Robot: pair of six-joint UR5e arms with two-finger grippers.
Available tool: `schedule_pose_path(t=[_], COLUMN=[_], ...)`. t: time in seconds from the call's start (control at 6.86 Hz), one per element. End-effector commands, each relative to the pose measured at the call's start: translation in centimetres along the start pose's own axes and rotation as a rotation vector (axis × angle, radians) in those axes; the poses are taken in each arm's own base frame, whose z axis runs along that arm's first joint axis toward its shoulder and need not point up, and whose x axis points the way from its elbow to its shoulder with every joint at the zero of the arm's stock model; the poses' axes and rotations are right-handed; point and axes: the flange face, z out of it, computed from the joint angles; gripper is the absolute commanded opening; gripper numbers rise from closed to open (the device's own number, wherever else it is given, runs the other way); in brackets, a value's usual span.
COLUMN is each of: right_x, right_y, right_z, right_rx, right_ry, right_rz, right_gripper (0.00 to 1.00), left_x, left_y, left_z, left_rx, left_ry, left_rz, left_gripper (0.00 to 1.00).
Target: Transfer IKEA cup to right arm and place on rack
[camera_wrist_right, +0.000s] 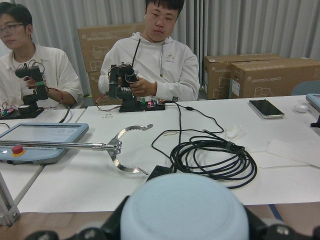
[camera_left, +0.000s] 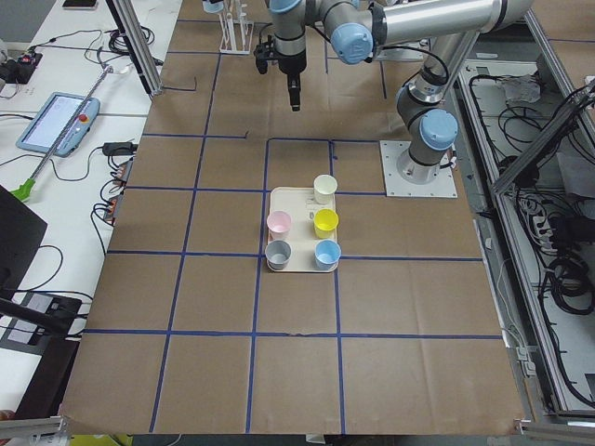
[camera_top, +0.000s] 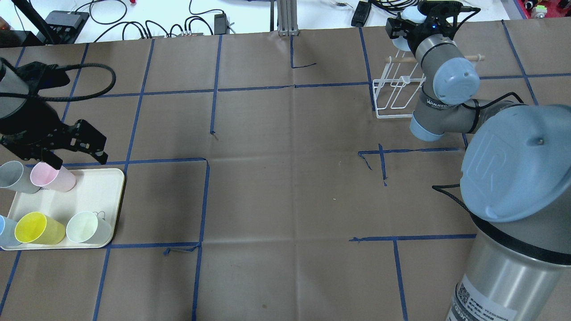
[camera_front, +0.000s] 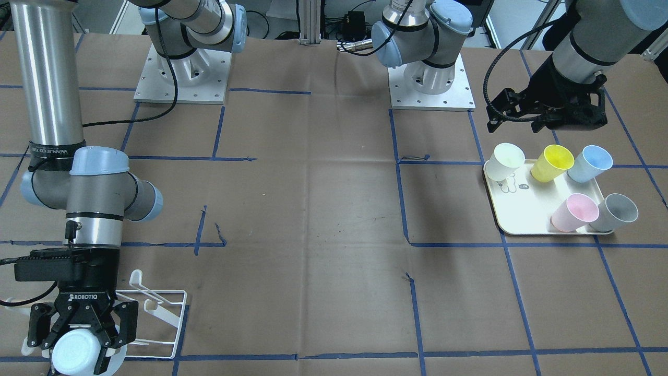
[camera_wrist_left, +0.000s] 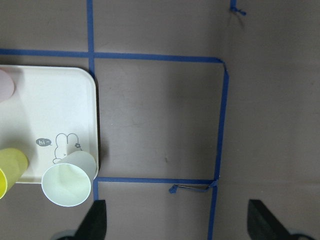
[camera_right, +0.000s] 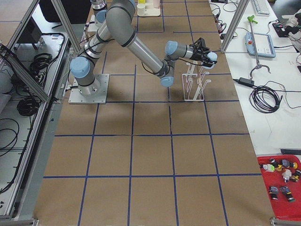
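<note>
My right gripper is shut on a pale blue IKEA cup, held on its side with its base toward the operators' table; the same base fills the bottom of the right wrist view as the cup. The cup is held up at the far end of the white wire rack, by its wooden dowel. The rack holds nothing. My left gripper hovers open and empty at the edge of the cream tray, its fingertips spread wide.
The tray carries several cups: white, yellow, blue, pink and grey. Beyond the table's far edge a white desk holds cables and a tablet, with two seated people behind it.
</note>
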Motion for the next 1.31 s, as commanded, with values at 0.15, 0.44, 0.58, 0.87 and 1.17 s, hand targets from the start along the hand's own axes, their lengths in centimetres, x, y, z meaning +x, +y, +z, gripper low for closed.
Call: schedule_pose_path(t=[0.15,0.44,0.58,0.87,1.17], right_x=[-0.2,-0.3,-0.2,-0.2,-0.9], right_y=[1.6,1.6,1.8,1.3,-0.8], right_z=[0.3,0.1,0.3,0.1,-0.2], right_rx=[-0.03,-0.027,-0.039,-0.031,0.01], right_ry=[-0.002,-0.008,-0.002,-0.005,-0.028], right_rz=[0.002,0.003,0.005,0.013,0.006], right_gripper=[0.3,0.99,1.0,1.0,1.0], left_x=[-7.8,-7.1,-6.8,-6.8,-6.5], left_y=[3.9,4.9,5.1,4.8,5.3], left_z=[3.2,5.3,6.5,11.0,15.4], left_rx=[0.001,-0.024,-0.026,0.002,0.031], left_ry=[0.031,0.05,0.057,0.039,0.013], left_rz=[0.004,-0.001,0.002,0.002,0.004], left_gripper=[0.98,0.97,0.97,0.97,0.97])
